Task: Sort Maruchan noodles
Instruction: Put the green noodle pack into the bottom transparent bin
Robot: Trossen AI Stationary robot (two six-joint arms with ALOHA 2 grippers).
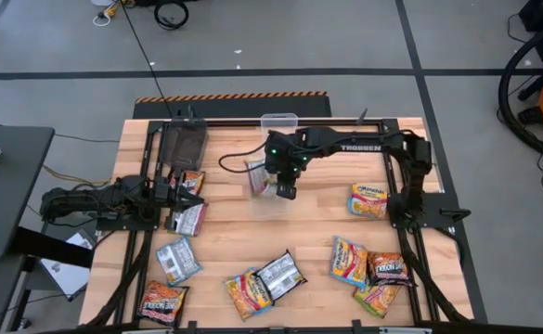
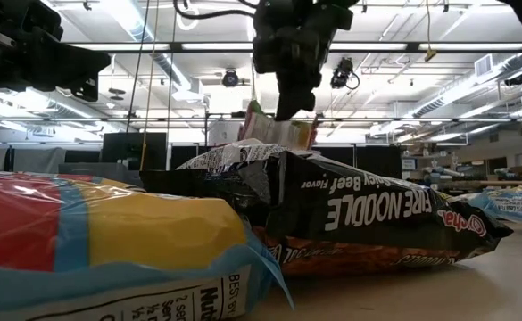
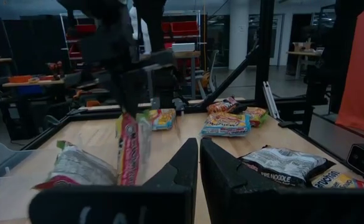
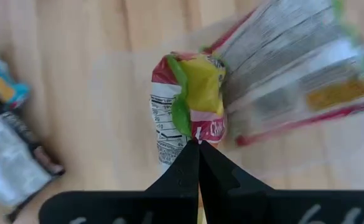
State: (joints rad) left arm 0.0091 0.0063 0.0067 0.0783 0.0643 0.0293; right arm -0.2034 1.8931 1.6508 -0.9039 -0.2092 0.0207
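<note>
My right gripper is at the table's middle, pointing down and shut on a yellow-green and red Maruchan packet, which also shows in the left wrist view and the low view. A second packet of that colour lies right beside it, seemingly inside a clear bin. My left gripper waits shut near the left edge, among packets lying flat. Several more packets lie flat along the near and right parts. My right gripper pinches the yellow-green and red packet by its crumpled upper end, between the two fingertips, coming from above and pointing down. The packet hangs upright below the fingers. Whether its lower end touches the table I cannot tell.
A dark bin sits at the far left and a clear bin at the far edge's middle. Packets crowd the near edge and near right. In the low view, two packets lie close in front.
</note>
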